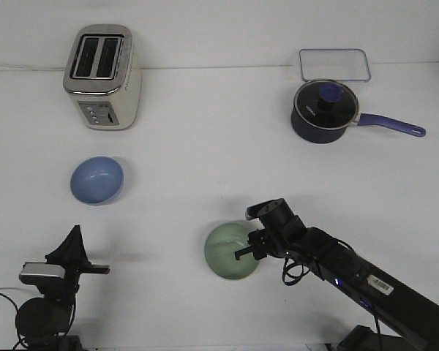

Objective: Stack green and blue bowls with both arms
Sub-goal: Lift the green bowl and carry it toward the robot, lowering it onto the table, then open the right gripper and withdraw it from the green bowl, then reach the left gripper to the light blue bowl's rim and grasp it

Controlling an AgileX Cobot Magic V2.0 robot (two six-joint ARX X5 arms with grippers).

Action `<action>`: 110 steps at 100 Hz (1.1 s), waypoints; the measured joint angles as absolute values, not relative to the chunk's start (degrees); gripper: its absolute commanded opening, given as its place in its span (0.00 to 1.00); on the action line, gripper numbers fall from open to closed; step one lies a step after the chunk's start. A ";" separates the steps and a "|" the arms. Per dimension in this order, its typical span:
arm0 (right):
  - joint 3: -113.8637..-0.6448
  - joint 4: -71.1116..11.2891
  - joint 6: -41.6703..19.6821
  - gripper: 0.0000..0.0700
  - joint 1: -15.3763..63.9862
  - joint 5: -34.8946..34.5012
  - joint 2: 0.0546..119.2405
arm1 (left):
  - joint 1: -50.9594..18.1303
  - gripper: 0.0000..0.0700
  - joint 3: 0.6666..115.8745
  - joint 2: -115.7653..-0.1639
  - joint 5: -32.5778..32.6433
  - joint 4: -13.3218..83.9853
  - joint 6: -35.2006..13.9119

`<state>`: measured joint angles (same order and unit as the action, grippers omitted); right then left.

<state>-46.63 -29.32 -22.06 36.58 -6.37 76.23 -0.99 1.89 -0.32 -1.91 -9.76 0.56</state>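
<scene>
Black metal makes up the right gripper (247, 247), which sits over the right edge of the green bowl (228, 252). Its tips reach over the bowl's right rim and are together, but I cannot tell if they are pinching the rim. The right arm (366, 285) stretches back from there to the bottom right corner, with a loose black cable looping under it and a white sticker on its side.

The green bowl stands upright on the white table (219, 168), near the front and a little right of the middle.

The left gripper (95, 269) is low in the front left corner, well apart from both bowls. It points to the back, and a thin dark tip sticks out from it. Its tips are together. A small silver block sits on the left arm (47, 292) just behind it.

The blue bowl (96, 180) stands upright on the left side of the table, farther back than the left gripper. Nothing touches it. The two bowls are well apart.

Behind the blue bowl stands a cream and silver toaster (102, 77). At the back right is a dark pan (323, 111) with a lid and a long purple handle. A clear flat tray (335, 64) lies just behind the pan.
</scene>
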 measured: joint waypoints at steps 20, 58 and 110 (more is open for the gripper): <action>-46.63 -29.28 -21.91 0.44 36.88 -6.17 75.57 | -0.99 0.02 1.91 -0.32 -1.91 -9.80 0.05; -52.05 -26.48 -12.67 0.44 27.62 -3.11 53.93 | -0.99 0.02 8.54 -1.72 -1.32 -1.83 -16.80; -30.76 -18.96 -9.69 0.44 24.21 2.55 31.77 | 2.42 0.17 46.74 -48.93 0.14 18.70 -16.34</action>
<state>-30.76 -18.96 -9.69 24.21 2.55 31.77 2.42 46.74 -48.93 0.14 18.70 -16.34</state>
